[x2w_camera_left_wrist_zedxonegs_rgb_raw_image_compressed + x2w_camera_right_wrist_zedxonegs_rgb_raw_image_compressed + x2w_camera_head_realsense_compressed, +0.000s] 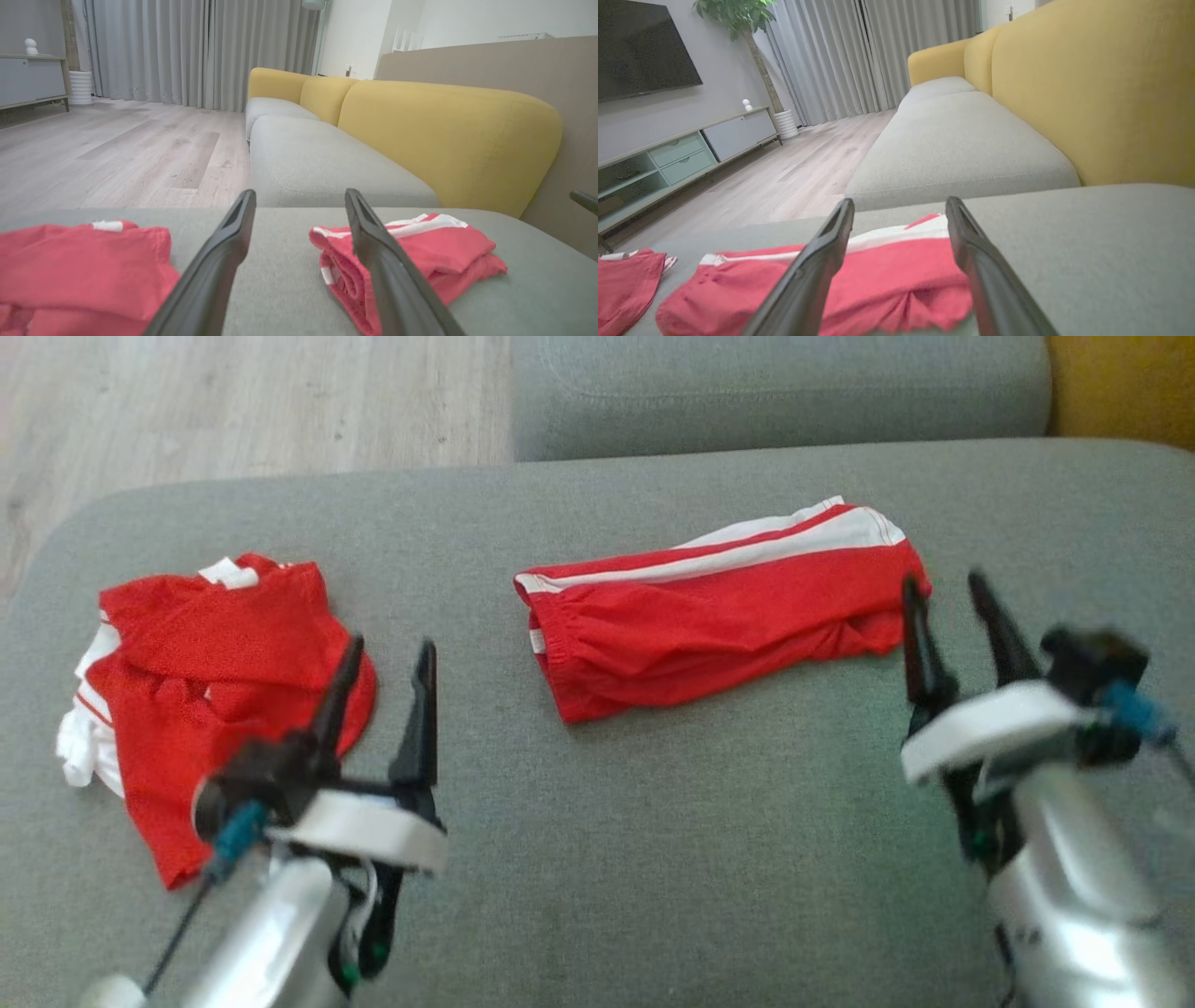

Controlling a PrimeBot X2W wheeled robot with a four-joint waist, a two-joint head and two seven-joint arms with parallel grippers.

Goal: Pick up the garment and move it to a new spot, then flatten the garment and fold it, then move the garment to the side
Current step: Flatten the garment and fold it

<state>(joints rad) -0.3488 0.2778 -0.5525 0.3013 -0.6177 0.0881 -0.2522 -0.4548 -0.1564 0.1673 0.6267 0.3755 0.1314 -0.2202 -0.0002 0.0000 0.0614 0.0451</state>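
While the left gripper [391,642] hovers wide open and empty beside the shirt [215,681] at nine o'clock, the right gripper [943,579], likewise spread and empty, sits at three o'clock of the shorts [719,616].

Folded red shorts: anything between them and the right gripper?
Nothing visible does. The right gripper, jaws open, is at the right end of the folded red shorts; the crumpled red garment lies apart, to their left.
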